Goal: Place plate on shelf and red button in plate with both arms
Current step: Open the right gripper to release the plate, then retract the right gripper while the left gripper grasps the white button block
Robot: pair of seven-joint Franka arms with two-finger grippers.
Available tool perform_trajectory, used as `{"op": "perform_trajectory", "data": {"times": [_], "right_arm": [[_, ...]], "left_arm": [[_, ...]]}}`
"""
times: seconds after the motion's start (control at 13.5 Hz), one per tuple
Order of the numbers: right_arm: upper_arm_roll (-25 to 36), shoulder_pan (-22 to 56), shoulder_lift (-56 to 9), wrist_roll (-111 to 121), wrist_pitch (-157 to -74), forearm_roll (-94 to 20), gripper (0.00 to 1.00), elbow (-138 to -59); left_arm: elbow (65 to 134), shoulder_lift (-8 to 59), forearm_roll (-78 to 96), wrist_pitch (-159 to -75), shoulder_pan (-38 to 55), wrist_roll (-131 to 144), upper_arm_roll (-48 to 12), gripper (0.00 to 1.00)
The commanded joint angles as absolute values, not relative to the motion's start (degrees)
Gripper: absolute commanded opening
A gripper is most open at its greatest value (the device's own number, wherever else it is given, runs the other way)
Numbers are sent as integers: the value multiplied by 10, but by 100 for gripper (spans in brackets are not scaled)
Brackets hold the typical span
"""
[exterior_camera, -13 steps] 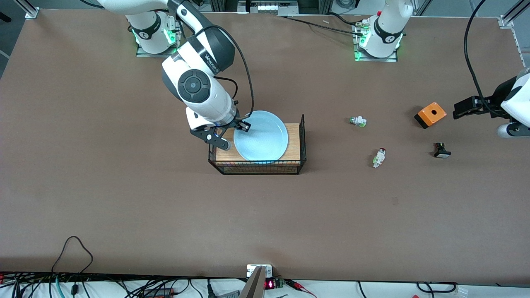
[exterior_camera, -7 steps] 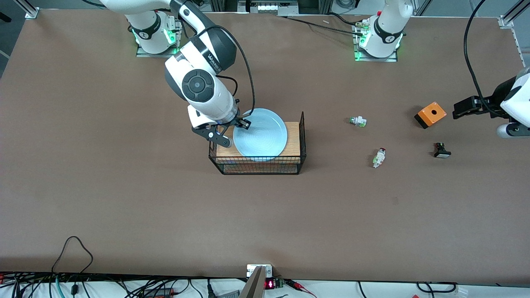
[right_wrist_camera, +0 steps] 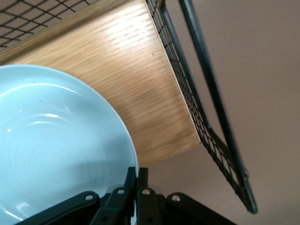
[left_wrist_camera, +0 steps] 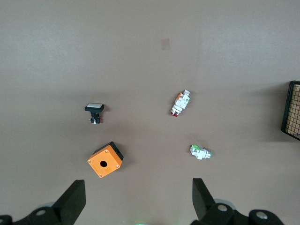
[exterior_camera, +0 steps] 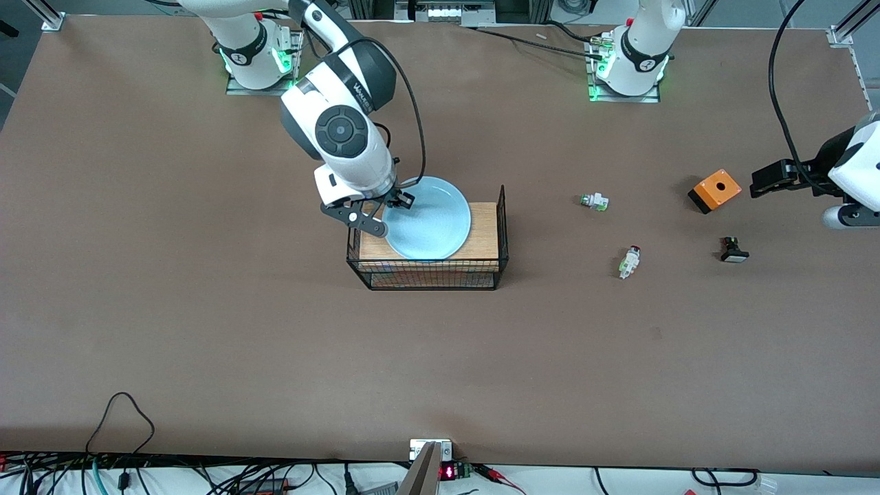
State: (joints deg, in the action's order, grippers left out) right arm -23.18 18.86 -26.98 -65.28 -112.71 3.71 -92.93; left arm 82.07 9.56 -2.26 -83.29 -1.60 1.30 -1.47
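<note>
1. One plate, three small pushbutton parts, one orange box and one wire basket show on the brown counter.
2. The plate is round, shallow and light blue, with faint concentric rings on its face. In the right wrist view it fills much of the frame, its rim sitting over the basket's wooden floor.
3. The right gripper has its jaws clenched on the plate's rim, at the edge toward the right arm's end of the counter. The plate is over the basket, partly overhanging the basket's edge farthest from the front camera.
4. The red button is a tiny white-bodied part with a dark red cap at one end, and it lies on its side on the bare counter. The left wrist view shows it well apart from the basket's corner.
5. The green-capped button lies farther from the front camera than the red button. The black-and-white button lies toward the left arm's end of the counter, nearer to the front camera than the orange box.
6. The orange box has a round hole in its top face.
7. The left gripper waits above the counter near the orange box, its jaws spread wide and grasping nothing.
</note>
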Motion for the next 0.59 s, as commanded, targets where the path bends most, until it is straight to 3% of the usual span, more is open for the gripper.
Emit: {"op": "perform_trajectory", "data": {"times": [0.0,0.07,0.37,0.52], "right_arm": [[-229,194,-257,-663,-1135,48,3,-952],[-228,194,-257,-661,-1136,48,6,-952],[-228,188,-258,-663,-1136,47,62,-948],[-220,188,-259,-663,-1136,49,78,-946]], "left_arm": [[809,120,-35,-830,-11,14,-11,100],[809,121,-35,-830,-11,13,-11,100],[813,135,-34,-826,-11,13,-11,100],[815,162,-34,-825,-10,4,-12,100]]}}
